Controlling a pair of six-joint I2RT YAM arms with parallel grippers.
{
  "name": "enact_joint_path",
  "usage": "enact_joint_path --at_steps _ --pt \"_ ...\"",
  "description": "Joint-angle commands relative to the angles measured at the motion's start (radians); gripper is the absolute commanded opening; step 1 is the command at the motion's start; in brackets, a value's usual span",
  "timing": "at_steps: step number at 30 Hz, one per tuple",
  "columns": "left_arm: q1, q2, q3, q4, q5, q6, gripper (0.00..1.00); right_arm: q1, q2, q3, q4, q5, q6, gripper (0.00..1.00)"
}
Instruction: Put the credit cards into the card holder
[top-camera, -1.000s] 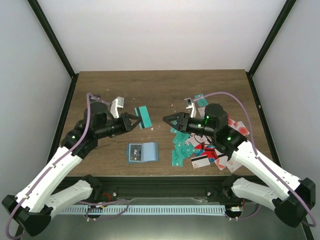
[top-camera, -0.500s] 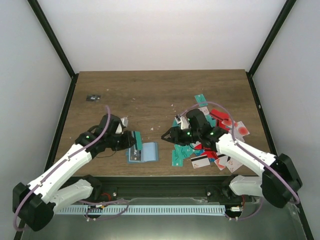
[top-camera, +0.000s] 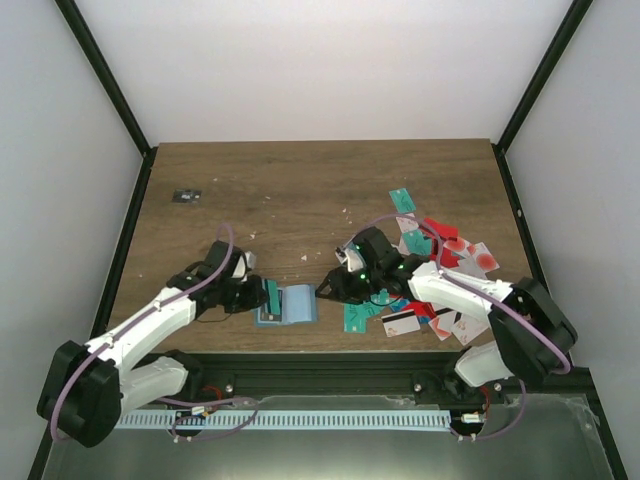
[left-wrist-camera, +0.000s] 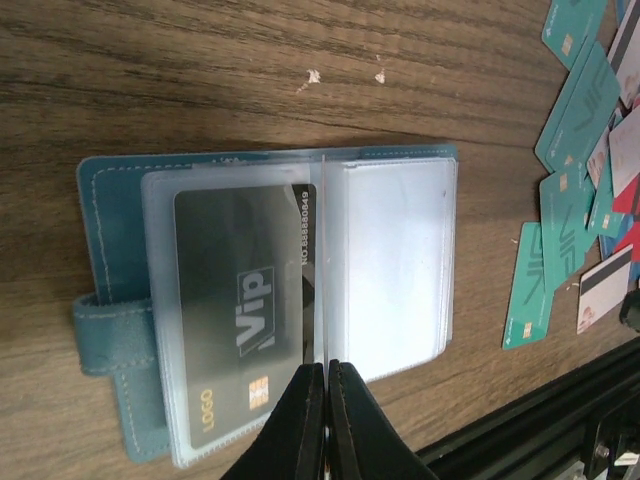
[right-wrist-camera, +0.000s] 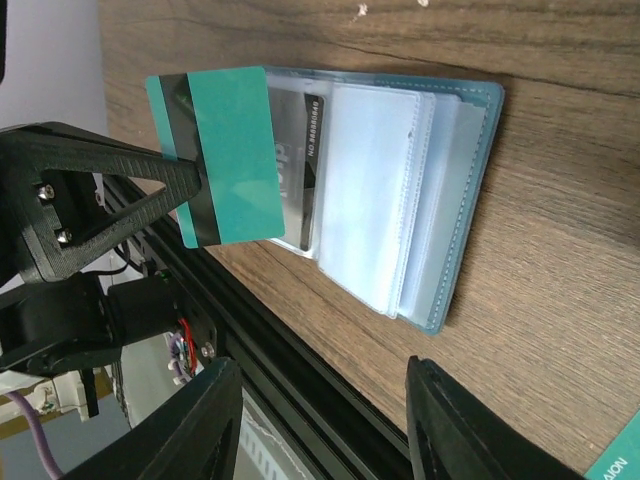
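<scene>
The holder (top-camera: 298, 304) lies open and flat on the table (top-camera: 300, 190), close to its near edge and between the two arms. Its clear sleeves face up, and a dark card (left-wrist-camera: 235, 300) sits in the left one.

The left gripper (left-wrist-camera: 326, 372) is at the holder's left side. Its jaws are pinched tight on a teal card (right-wrist-camera: 235, 150) with a dark stripe. It holds the card on edge over the holder's left half, near the fold. I cannot tell whether the card's lower edge touches a sleeve.

The right gripper (top-camera: 322, 291) is low, just beside the holder's right edge. Its jaws stand partly apart with nothing between them.

Right of the holder, the loose cards (top-camera: 356, 318) lie scattered and overlapping, partly under the right arm. They are mostly teal, with some red and white. They spread towards the far right, where a white one (top-camera: 402, 199) with red print lies farthest out.

At the far left, well apart from everything else, is a small black object (top-camera: 186, 195).
</scene>
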Motion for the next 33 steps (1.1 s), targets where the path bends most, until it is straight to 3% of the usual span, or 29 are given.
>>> enact_joint_path --at_steps 1,11,33 --pt "0.012 0.008 -0.056 0.166 0.056 0.014 0.04 0.01 0.033 -0.01 0.039 -0.029 -0.023 0.47" --pt "0.015 0.057 -0.113 0.287 0.083 0.011 0.04 0.01 0.132 0.002 0.096 -0.053 -0.016 0.44" --pt "0.015 0.118 -0.153 0.334 0.136 -0.026 0.04 0.01 0.286 -0.033 0.216 -0.082 0.026 0.38"
